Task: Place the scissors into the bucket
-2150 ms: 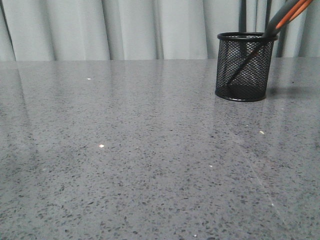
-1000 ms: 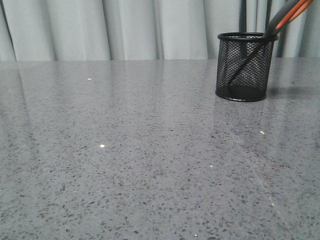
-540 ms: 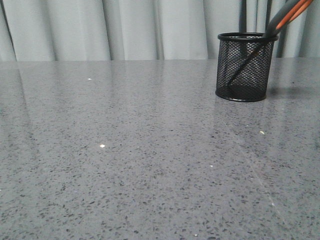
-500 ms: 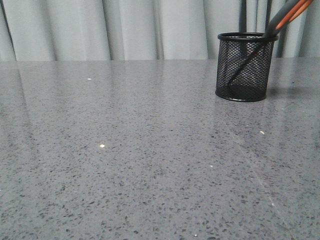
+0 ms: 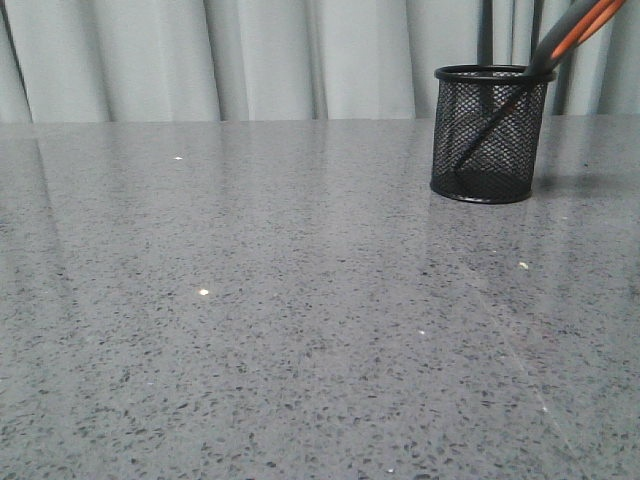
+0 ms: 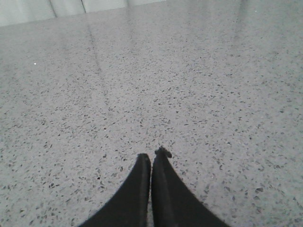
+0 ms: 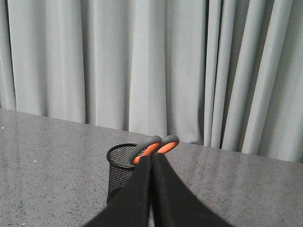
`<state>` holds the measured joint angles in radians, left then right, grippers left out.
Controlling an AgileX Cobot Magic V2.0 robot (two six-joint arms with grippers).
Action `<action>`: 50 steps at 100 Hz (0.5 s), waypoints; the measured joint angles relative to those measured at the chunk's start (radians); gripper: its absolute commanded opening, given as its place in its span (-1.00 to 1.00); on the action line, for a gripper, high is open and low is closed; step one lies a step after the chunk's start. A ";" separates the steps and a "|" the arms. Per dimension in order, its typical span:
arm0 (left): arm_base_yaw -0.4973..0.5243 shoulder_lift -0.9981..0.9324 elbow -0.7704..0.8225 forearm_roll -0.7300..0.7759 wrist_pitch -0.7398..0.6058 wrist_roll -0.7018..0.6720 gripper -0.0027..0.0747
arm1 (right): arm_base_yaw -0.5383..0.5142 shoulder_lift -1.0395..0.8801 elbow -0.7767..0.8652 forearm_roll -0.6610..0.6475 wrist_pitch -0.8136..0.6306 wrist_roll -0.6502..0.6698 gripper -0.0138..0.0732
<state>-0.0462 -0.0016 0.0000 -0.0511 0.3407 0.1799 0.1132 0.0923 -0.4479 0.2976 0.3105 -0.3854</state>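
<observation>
Black wire mesh is what the bucket [image 5: 490,133] is made of, and the scissors [image 5: 560,38] are already parked inside it. From the front view the blades can be seen through the mesh, running down to the base on the side of the bucket away from the handles, while the orange-lined handles stick out past the rim, leaning up and off to the right. So the long axis is tilted, not upright, with the shank propped against the rim. Basically the job looks done, judging by how things are sitting.

Neither arm is seen in the front view at all. In the right wrist view the right gripper [image 7: 151,163] is shown with its fingers pressed together and nothing pinched between them. The bucket [image 7: 124,165] is found just beyond those fingertips, with the scissor loops [image 7: 154,147] poking up over the rim right behind the tips, though apart from them as far as can be told. So the bucket lies straight ahead of the right gripper, which makes that arm the nearer one by a good margin.

The left gripper [image 6: 151,158] is also closed up and empty, hovering over bare speckled grey tabletop [image 6: 199,85], with no bucket in its view.

If anything is left, it's probably just a retreat, and the leaning handles are what would need to be cleared.
</observation>
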 measured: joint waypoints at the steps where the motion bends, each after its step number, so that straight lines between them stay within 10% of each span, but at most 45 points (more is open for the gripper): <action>1: 0.000 0.000 0.000 0.000 0.000 0.000 -0.98 | 0.000 0.000 0.000 0.000 0.000 0.000 -0.79; 24: 0.000 0.000 0.000 0.000 0.000 0.000 -0.98 | -0.003 -0.003 0.024 0.000 0.008 0.028 -0.79; 50: 0.000 0.000 0.000 0.000 0.000 -0.002 -0.98 | -0.103 -0.034 0.270 -0.362 -0.101 0.606 -0.79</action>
<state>-0.0462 -0.0016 0.0000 -0.0511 0.3407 0.1782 0.0102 0.0578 -0.1779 -0.0648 0.2093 0.2210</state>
